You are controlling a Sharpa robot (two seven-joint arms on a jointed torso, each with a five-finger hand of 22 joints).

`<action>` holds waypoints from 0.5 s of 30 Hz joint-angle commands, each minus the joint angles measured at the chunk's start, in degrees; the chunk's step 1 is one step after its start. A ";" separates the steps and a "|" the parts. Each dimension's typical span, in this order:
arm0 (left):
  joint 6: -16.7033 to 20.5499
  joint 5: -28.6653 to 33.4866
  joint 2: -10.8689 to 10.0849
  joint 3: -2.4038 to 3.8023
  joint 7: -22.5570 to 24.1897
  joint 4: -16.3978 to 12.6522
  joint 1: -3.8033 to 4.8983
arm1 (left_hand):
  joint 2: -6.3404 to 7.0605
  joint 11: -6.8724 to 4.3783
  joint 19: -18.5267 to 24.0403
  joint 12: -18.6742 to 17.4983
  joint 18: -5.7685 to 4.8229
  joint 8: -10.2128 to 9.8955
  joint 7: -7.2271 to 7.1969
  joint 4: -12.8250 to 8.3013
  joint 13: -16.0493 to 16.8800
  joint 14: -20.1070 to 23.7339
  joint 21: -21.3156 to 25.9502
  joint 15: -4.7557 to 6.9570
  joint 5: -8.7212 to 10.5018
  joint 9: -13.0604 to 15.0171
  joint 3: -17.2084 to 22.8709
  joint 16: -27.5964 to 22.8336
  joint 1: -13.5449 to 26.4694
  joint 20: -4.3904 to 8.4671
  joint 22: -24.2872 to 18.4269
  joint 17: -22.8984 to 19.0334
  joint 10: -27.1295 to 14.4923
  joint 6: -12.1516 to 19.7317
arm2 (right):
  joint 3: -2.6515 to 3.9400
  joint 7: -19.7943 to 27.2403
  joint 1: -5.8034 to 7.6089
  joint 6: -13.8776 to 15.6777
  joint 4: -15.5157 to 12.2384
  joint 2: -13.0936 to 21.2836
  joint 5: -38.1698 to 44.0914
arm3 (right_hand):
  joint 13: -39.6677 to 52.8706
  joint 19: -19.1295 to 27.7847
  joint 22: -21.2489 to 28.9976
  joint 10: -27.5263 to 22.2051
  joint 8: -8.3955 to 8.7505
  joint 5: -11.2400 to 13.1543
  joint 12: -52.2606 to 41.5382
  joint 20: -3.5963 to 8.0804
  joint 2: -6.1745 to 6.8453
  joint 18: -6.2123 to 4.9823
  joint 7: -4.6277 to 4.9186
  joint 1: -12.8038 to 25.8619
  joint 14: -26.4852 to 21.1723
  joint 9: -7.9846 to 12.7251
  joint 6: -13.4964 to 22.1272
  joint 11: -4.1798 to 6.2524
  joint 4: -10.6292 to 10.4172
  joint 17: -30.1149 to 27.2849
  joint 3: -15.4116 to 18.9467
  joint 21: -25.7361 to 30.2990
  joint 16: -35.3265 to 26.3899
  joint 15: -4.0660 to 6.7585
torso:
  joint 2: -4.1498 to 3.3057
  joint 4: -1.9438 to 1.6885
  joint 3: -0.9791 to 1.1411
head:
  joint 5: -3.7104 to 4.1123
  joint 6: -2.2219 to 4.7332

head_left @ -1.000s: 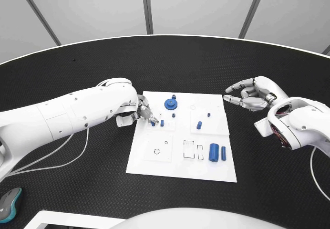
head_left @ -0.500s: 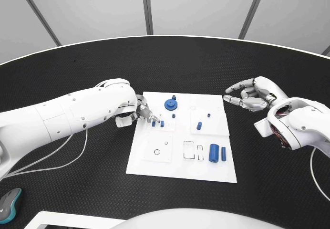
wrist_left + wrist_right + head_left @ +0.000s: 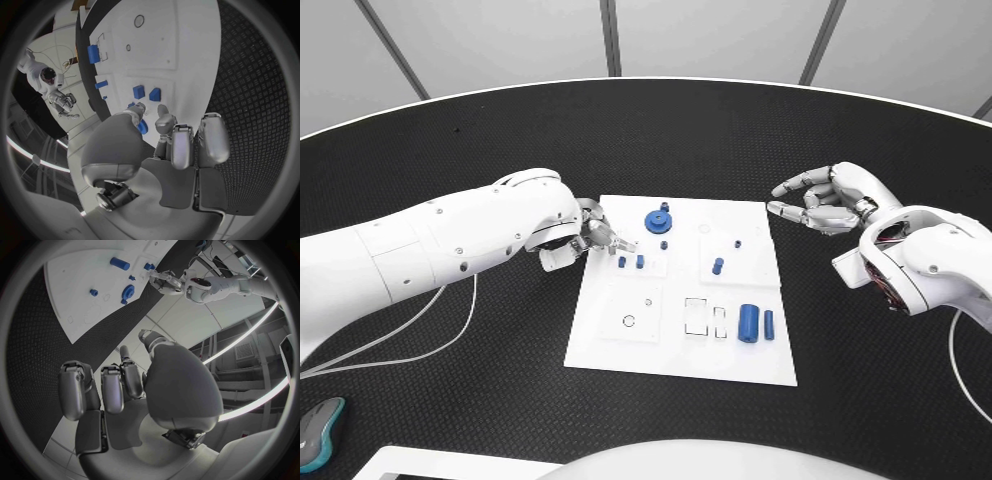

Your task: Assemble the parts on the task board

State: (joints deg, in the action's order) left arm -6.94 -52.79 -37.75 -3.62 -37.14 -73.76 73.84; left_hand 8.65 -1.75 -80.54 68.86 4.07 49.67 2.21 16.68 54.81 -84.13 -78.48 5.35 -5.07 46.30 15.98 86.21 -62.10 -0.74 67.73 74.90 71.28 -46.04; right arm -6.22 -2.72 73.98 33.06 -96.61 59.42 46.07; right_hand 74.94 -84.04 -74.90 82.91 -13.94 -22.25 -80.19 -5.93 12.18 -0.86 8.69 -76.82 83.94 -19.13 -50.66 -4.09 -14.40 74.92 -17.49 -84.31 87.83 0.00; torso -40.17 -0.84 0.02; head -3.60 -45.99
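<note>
Scene: white task board (image 3: 678, 345) mid black worktop (image 3: 473, 400) | Left hand (image 3: 593, 238) at board's left edge, fingers (image 3: 172, 145) released beside two small blue parts (image 3: 630, 263) | Right hand (image 3: 822, 202) curled, holding nothing, off board | Step: likely reaching for a part | Next: close fingers accurately around one small piece.

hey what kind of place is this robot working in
Probably a robotics lab or test cell: a white task board with small blue parts on a round black table, pale wall panels behind.
</note>
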 commanded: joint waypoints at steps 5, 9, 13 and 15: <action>10.17 1.87 -0.58 0.02 19.00 -1.18 0.24 | -0.35 3.90 17.21 -12.25 6.36 -2.73 4.11 0.17 -16.36 2.48 23.25 -3.68 -0.55 -1.83 5.38 -9.88 -9.48 -2.51 -32.95 -4.84 -17.27 8.64 | 0.00 0.10 0.00 0.10 0.40 -0.15 0.00 | 5.75 -3.01 -10.12 -0.31 -0.32 -0.23 0.05 0.55 0.26 -0.81 0.17 0.23 4.79 0.09 -0.18 0.21 -0.50 9.75 0.00 0.32 -0.32 0.46 | 0.36 0.03 0.17 | 0.44 0.84; 13.10 0.78 0.24 0.00 27.11 -1.65 0.27 | 0.80 5.71 19.04 -17.81 6.31 -6.09 6.40 -2.22 -20.16 15.27 28.11 -5.22 -0.70 -4.89 11.73 -26.75 -17.59 -4.01 -35.86 -24.74 -22.90 12.29 | 0.00 0.15 0.00 0.08 0.66 -0.27 0.00 | 5.52 -2.94 -10.01 -0.49 -0.32 -0.24 0.29 0.55 0.26 -0.85 0.17 0.24 4.77 0.09 -0.18 0.21 -0.51 9.64 0.00 0.46 -0.38 0.46 | 0.30 0.17 0.12 | 0.71 1.40; 15.61 -3.18 1.30 -0.03 32.08 -1.89 0.19 | 3.97 7.73 18.39 -25.56 6.47 -10.50 8.83 -4.79 -27.35 18.06 31.38 -6.82 -0.17 -10.41 17.86 -30.81 -22.31 -5.38 -38.16 -29.81 -23.10 12.76 | 0.00 0.21 0.00 -0.13 0.77 -0.37 0.00 | 5.71 -3.08 -10.24 -0.35 -0.33 -0.27 0.10 0.55 0.25 -0.77 0.16 0.21 4.85 0.09 -0.18 0.22 -0.51 9.97 -0.01 0.18 -0.22 0.46 | 0.33 0.19 0.18 | 1.00 1.97; 16.64 -6.06 2.11 -0.05 33.93 -1.50 0.06 | 5.27 8.09 18.09 -28.25 6.49 -12.07 8.91 -6.56 -30.13 18.09 31.25 -7.02 -0.02 -13.01 18.63 -30.85 -22.81 -5.52 -38.12 -30.68 -22.62 10.97 | 0.00 0.25 0.00 -0.17 0.79 -0.43 0.00 | 5.71 -3.08 -10.24 -0.35 -0.33 -0.27 0.10 0.55 0.25 -0.77 0.16 0.21 4.85 0.09 -0.18 0.22 -0.51 9.97 -0.01 0.18 -0.22 0.46 | 0.34 0.10 0.23 | 1.18 2.27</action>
State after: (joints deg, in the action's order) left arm 9.23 -56.86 -36.09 -3.66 -4.78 -75.48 73.96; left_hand 13.59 6.06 -62.13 41.25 9.81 38.00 9.93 10.69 25.37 -66.12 -47.26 -1.55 -5.43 33.93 34.50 55.47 -84.75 -6.25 29.61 44.46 48.54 -34.59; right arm -6.23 -2.48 73.98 32.91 -95.82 59.01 46.07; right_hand 74.93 -84.04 -74.95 82.70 -13.94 -22.25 -79.93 -5.93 12.18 -0.85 8.69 -76.82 83.94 -19.13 -50.66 -3.89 -14.72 74.92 -17.49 -83.98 87.83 0.01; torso -39.84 -0.68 0.20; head -2.63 -44.14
